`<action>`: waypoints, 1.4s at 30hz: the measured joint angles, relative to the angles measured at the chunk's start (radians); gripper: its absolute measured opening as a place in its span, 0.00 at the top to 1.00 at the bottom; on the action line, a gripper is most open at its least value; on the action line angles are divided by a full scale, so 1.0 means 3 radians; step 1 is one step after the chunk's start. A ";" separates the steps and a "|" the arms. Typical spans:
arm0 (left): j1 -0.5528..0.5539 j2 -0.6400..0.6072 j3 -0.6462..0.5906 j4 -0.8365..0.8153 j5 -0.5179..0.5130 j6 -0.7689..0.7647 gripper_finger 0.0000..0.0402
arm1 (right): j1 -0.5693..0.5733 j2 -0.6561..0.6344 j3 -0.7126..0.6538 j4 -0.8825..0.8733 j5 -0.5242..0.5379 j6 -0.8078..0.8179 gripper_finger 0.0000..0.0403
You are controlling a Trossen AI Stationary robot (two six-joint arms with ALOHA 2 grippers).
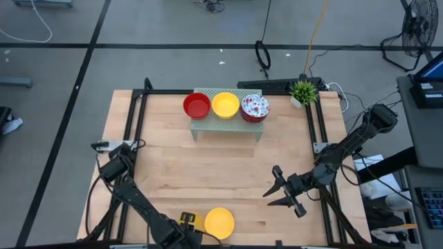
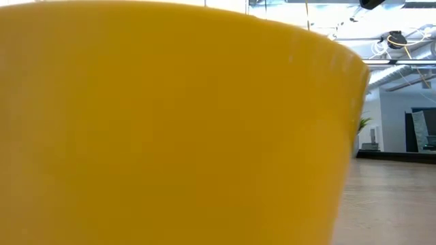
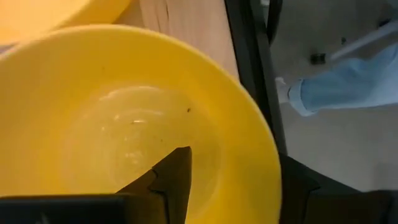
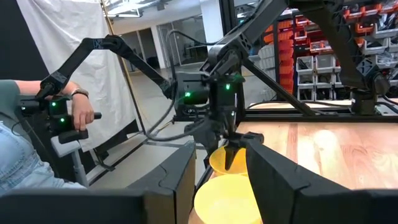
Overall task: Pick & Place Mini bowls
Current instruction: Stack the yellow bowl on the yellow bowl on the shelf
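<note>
Two yellow mini bowls sit at the table's near edge. One (image 1: 219, 222) stands free on its base; the same bowl (image 2: 170, 122) fills the low view. The other yellow bowl (image 3: 124, 124) lies under my left gripper (image 1: 190, 221). That gripper (image 3: 239, 168) is open, with one finger (image 3: 177, 180) inside the bowl and the other (image 3: 298, 186) outside its rim (image 3: 264, 149). A red bowl (image 1: 196, 105), a yellow bowl (image 1: 225, 104) and speckled white bowls (image 1: 255, 107) rest on the pale green rack (image 1: 227, 124). My right gripper (image 1: 270, 185) hovers open right of centre. My left gripper straddles the yellow bowl's wall from above, one finger in the hollow and one outside the rim (image 3: 264, 149). The inner finger stands clear of the wall. Whether the outer finger touches the bowl, I cannot tell.
A small potted plant (image 1: 303, 91) stands at the far right corner. Black frame rails (image 1: 135, 117) run along the table's left and right sides. A person (image 4: 25, 143) sits beyond the table's near edge. Bare wood (image 1: 208, 173) spreads between rack and near bowls.
</note>
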 joint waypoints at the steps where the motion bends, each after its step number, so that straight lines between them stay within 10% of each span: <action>1: 0.0016 0.0007 0.0000 0.0004 -0.0001 0.0019 0.58 | 0.0000 0.0000 0.0000 -0.0001 0.0000 0.0000 0.67; 12: 0.0095 -0.0038 0.0008 0.0005 -0.0026 0.0141 0.97 | 0.0000 0.0000 0.0000 -0.0022 -0.0001 -0.0092 0.67; 23: 0.0386 -0.0739 0.0005 -0.0172 -0.0440 0.0455 0.98 | 0.0000 0.0000 0.0001 -0.0022 -0.0004 -0.0176 0.67; 42: 0.1903 -0.1502 0.0006 0.0083 -0.0679 0.2758 0.99 | 0.0000 0.0000 0.0002 -0.0071 -0.0009 -0.0300 0.67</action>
